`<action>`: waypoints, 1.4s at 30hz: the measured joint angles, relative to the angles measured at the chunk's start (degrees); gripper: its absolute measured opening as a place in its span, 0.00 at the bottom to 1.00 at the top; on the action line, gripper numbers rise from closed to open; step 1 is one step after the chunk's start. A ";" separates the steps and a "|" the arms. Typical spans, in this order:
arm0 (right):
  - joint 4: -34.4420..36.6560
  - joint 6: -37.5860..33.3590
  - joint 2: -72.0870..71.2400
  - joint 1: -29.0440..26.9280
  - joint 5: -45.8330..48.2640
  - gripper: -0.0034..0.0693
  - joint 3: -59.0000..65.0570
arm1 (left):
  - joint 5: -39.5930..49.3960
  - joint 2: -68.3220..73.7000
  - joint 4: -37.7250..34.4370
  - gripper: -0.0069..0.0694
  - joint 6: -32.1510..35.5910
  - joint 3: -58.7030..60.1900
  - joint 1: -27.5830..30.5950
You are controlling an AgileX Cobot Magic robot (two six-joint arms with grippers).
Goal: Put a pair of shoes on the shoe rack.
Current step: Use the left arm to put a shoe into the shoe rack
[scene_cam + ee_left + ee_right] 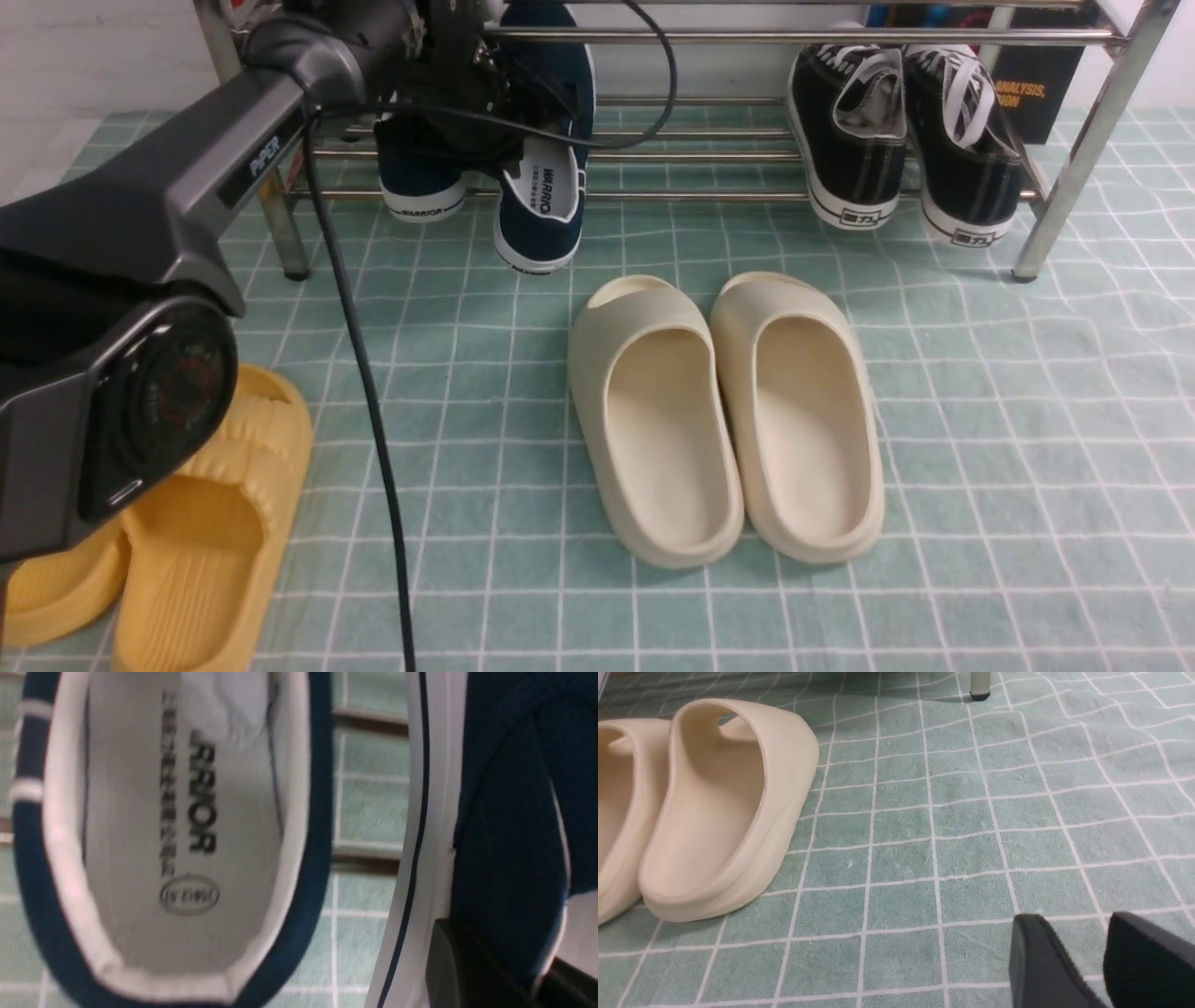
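Two navy canvas shoes sit at the left end of the metal shoe rack (709, 35). One (420, 182) rests on the lower rails. The other (541, 201) tilts down with its heel over the front rail and shows its white insole, also in the left wrist view (177, 835). My left gripper (467, 121) reaches in over them. In the left wrist view it (509, 947) is shut on the side wall of the tilted navy shoe. My right gripper (1076, 919) is open and empty, low over the mat.
A pair of black sneakers (896, 140) sits on the rack's right end. Cream slippers (728, 420) stand mid-mat, near my right gripper (724, 807). Yellow slippers (205, 532) lie at the front left. The rack's legs (1046, 233) stand on the green checked mat.
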 joint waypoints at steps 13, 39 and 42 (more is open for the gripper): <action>0.00 0.00 0.00 0.00 0.00 0.39 0.00 | -4.37 -0.18 0.67 0.60 0.35 -0.20 0.02; 0.00 0.00 0.00 0.00 0.00 0.39 0.00 | 7.21 0.76 -1.02 0.07 8.49 -0.48 -7.87; 0.00 0.00 0.00 0.00 0.00 0.39 0.00 | 5.58 0.68 2.32 0.07 5.33 -0.48 -7.80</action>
